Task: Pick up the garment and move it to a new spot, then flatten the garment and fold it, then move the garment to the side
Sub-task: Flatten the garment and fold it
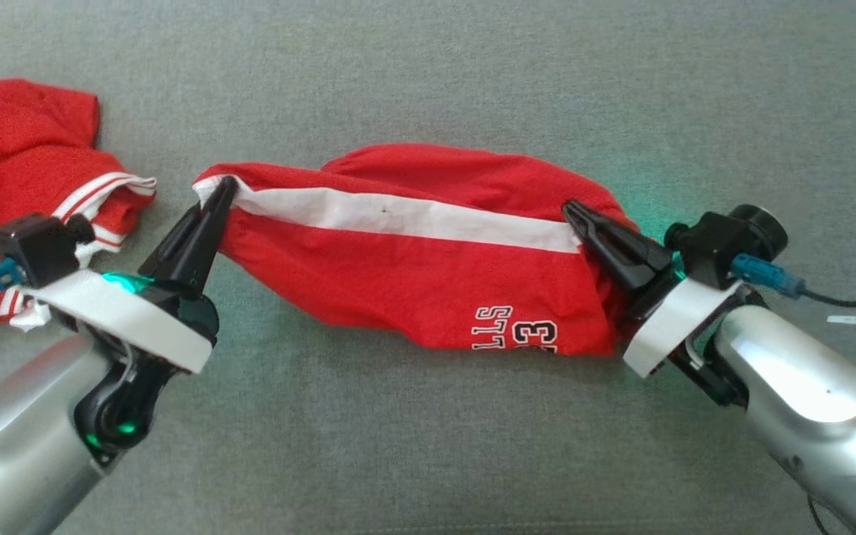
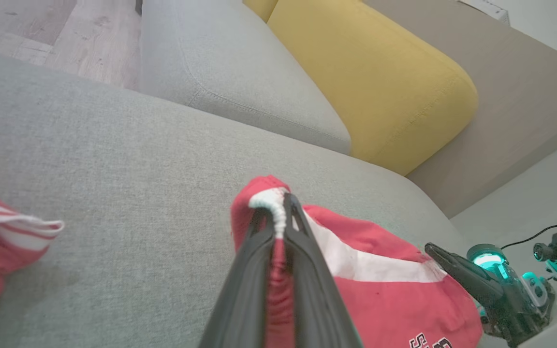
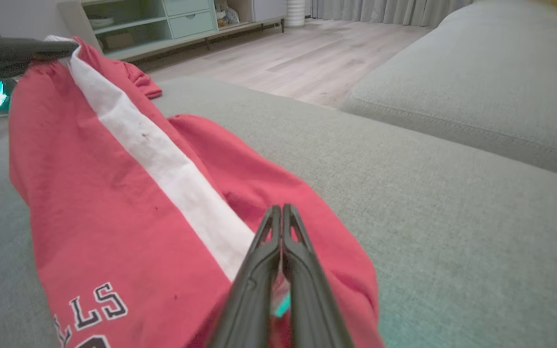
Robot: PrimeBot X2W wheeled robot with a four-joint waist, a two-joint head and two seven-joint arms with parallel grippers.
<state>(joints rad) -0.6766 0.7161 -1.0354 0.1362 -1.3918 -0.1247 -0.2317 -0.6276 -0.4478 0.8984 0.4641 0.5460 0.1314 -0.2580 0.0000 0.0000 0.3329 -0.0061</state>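
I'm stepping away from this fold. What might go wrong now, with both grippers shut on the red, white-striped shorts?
The left gripper pinches only the bunched corner of the red shorts with the white side stripe; a pull may slip it free.
The right gripper shows little cloth between its closed fingers, so its hold may be weak.
The crumpled red garment with white trim lies near the left gripper and might get dragged.

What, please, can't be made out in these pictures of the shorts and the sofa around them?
Lettering on the red shorts: head view, its lower part curls under the cloth; right wrist view, bottom edge cuts it.
Second red garment: head view, cut by the left edge, partly behind the wrist camera.
Shelf contents: right wrist view, too small and blurred.
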